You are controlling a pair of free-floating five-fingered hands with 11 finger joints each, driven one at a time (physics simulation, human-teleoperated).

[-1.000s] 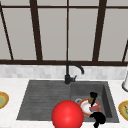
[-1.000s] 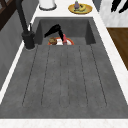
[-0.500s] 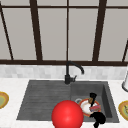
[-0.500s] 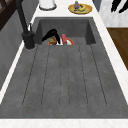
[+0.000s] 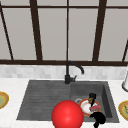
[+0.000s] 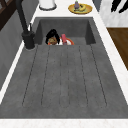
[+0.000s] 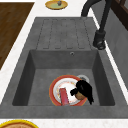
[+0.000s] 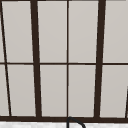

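In the right basin of the sink [image 5: 106, 95] lies an orange-rimmed white plate [image 7: 68, 87], close to the drain. A robot hand [image 7: 83, 91] hangs over the plate's right part, its fingers curled round a small brown ball-like thing [image 7: 80, 95] that sits on the plate; which hand it is cannot be told. In the front view a second black robot hand [image 5: 98, 117] shows at the near edge of the basin, just below the plate; whether its fingers are spread or curled cannot be told. A pink-red sponge [image 7: 63, 97] lies on the plate's near part, just in front of the held thing. A big red ball [image 5: 67, 115] shows in front of the sink's left half. The black tap [image 5: 71, 71] stands behind, and yellow plates [image 5: 123, 108] rest on the bench at both sides.
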